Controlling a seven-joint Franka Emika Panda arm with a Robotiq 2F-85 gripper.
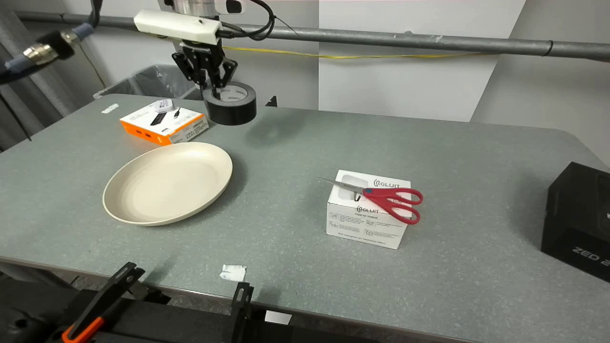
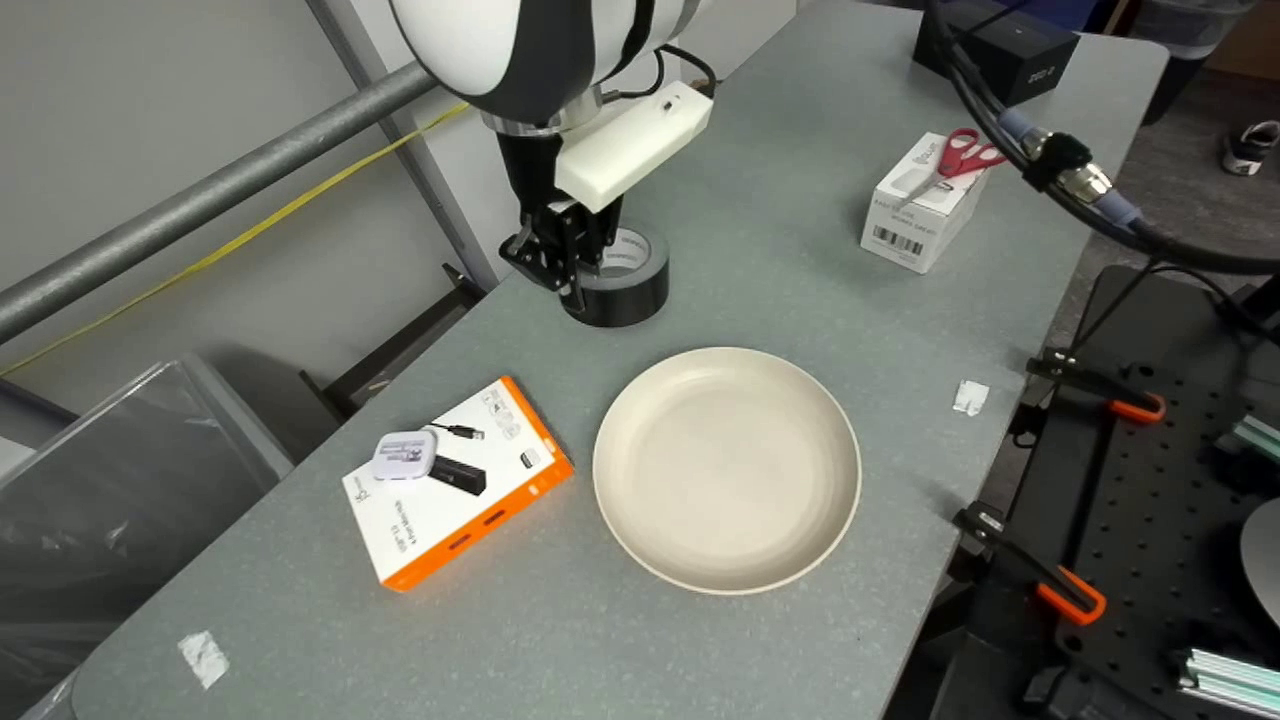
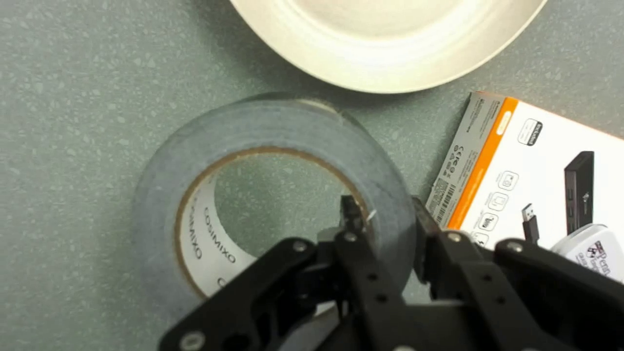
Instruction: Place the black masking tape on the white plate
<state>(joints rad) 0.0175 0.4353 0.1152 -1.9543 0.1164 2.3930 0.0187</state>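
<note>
COSIMIXO reads inside the black masking tape [image 3: 208,238], GLUIT on the white box [image 1: 364,225], ZED on the black box [image 1: 584,224], Penn on the small white case [image 3: 591,252], CE on the orange-edged box [image 3: 524,178].

Hangs the gripper [image 1: 210,90] downward from the wrist [image 1: 194,7], at upper left of centre in an exterior view. Pinches with both fingers [image 3: 480,280] across a narrow gap, tips down, beneath the white and dark arm [image 2: 560,50].
</note>
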